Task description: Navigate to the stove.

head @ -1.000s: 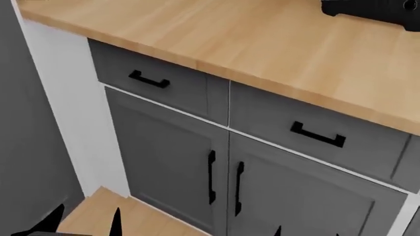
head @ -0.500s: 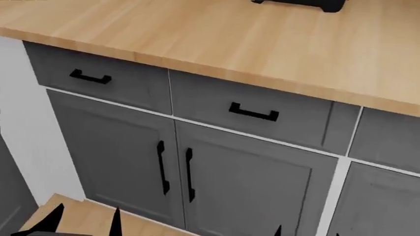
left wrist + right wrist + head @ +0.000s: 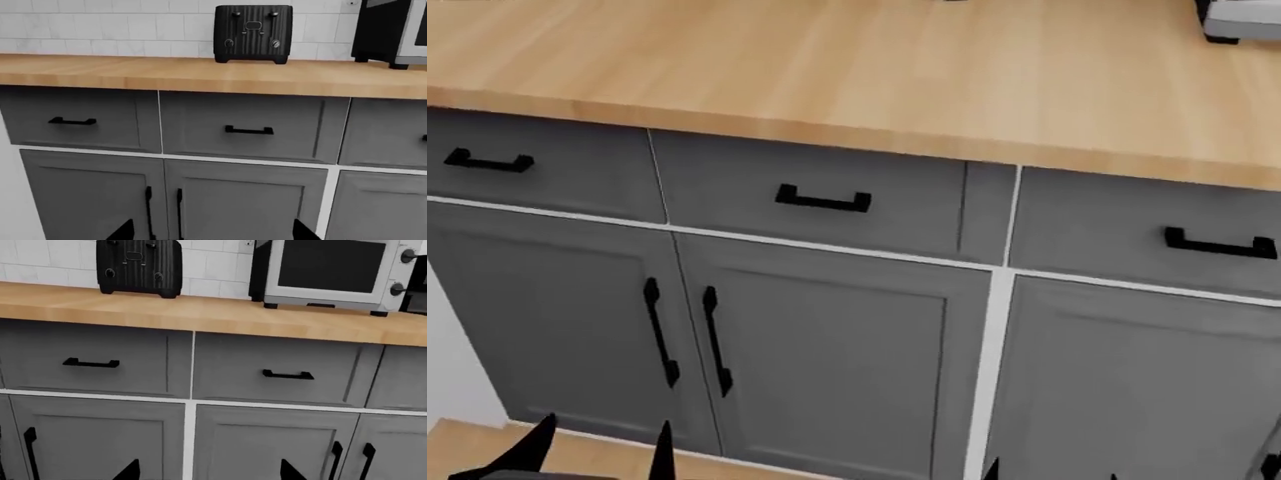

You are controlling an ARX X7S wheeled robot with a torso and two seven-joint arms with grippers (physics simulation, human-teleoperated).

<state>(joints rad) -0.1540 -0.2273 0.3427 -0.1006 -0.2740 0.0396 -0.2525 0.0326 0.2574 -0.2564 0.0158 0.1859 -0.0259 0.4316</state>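
From our left wrist camera, a black toaster (image 3: 253,33) stood on the wooden countertop (image 3: 200,75) above grey drawers (image 3: 250,127); the left gripper (image 3: 212,231) fingertips were spread. Our head camera showed cabinet doors (image 3: 827,370). Our right wrist camera showed a microwave (image 3: 330,272); the right gripper (image 3: 210,471) was also spread. The stove appeared nowhere.
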